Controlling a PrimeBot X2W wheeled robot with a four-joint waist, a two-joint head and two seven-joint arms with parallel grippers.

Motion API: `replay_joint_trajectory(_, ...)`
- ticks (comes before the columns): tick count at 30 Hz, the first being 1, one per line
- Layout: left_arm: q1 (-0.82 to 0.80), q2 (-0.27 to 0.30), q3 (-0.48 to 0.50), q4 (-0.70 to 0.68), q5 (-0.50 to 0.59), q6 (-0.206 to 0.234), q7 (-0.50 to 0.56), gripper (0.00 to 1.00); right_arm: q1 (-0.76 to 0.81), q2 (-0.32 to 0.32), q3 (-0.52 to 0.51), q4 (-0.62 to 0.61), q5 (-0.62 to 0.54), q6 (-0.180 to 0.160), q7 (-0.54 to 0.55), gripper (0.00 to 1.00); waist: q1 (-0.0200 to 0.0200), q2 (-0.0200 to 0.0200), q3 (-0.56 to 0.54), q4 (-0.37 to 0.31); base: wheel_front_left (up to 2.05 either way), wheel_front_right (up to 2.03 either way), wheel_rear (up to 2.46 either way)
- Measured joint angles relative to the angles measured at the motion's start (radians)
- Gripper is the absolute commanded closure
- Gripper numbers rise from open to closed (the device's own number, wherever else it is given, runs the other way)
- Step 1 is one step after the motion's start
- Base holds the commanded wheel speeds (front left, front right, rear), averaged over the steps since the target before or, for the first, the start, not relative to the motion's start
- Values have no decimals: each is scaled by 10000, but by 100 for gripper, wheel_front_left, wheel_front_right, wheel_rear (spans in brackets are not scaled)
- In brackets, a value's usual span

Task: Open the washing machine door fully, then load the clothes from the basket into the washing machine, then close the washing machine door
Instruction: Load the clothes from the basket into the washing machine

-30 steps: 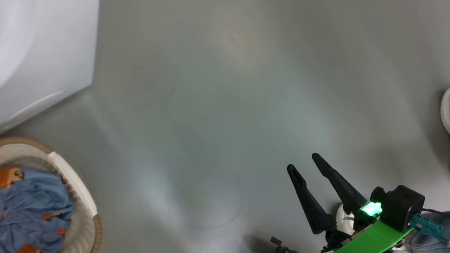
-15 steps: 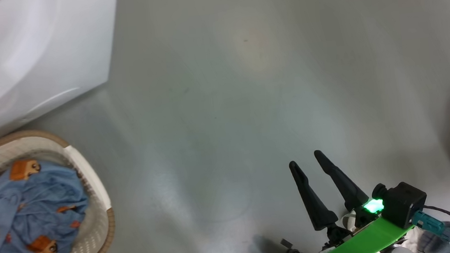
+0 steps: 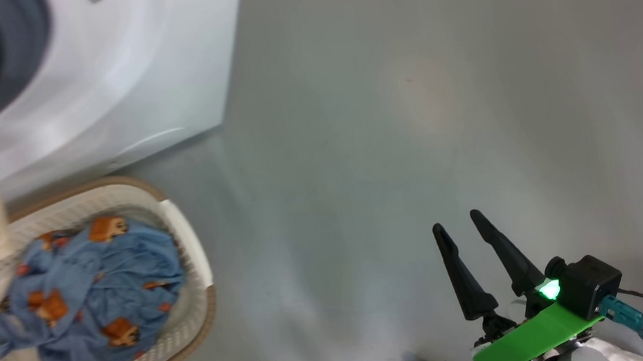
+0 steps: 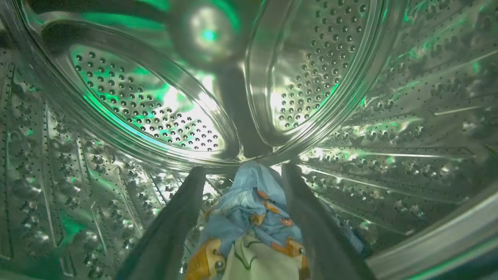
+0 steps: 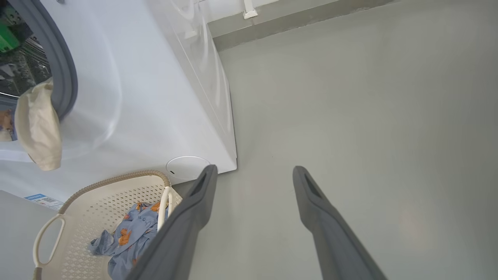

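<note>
My left gripper [image 4: 244,169] is inside the washing machine's steel drum [image 4: 155,116], its fingers spread open. A bundle of the clothes [image 4: 253,217], light blue with orange and cream patches, lies between the fingers on the drum's bottom. In the head view the white washing machine [image 3: 128,75] stands at the top left, and a cream cloth [image 5: 39,124] hangs over the lip of its opening. The basket [image 3: 189,246] in front of it holds more blue clothes [image 3: 101,284]. My right gripper [image 3: 461,223] hangs open over the floor, well right of the basket. The washing machine door is out of view.
Grey floor [image 3: 411,136] stretches to the right of the machine and basket. In the right wrist view, the basket's white handle [image 5: 165,206] is close to the right gripper's left finger. A wall base [image 5: 295,19] runs behind the machine.
The head camera has swung toward the machine, so the drum opening and cream cloth now show and a person's shoe has left the picture. My left gripper has opened. The right gripper stays open.
</note>
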Motion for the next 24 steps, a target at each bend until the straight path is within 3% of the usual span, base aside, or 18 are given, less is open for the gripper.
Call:
replay_joint_trajectory(9,1852,-993,90,-1620,-550,-42,-38,0,-131,-8,-395,84,-504,0,-2,0,0,0,-518,1016,0,0,0)
replay_joint_trajectory(17,3893,-1918,0,-3670,-1014,-476,-38,0,-132,-27,-894,104,-863,0,-2,0,0,0,-819,2012,0,0,0)
replay_joint_trajectory(24,5871,-2291,-313,-5315,-1137,-635,-38,0,-164,-50,-1273,58,-1243,0,-2,0,0,0,-931,2833,0,0,0)
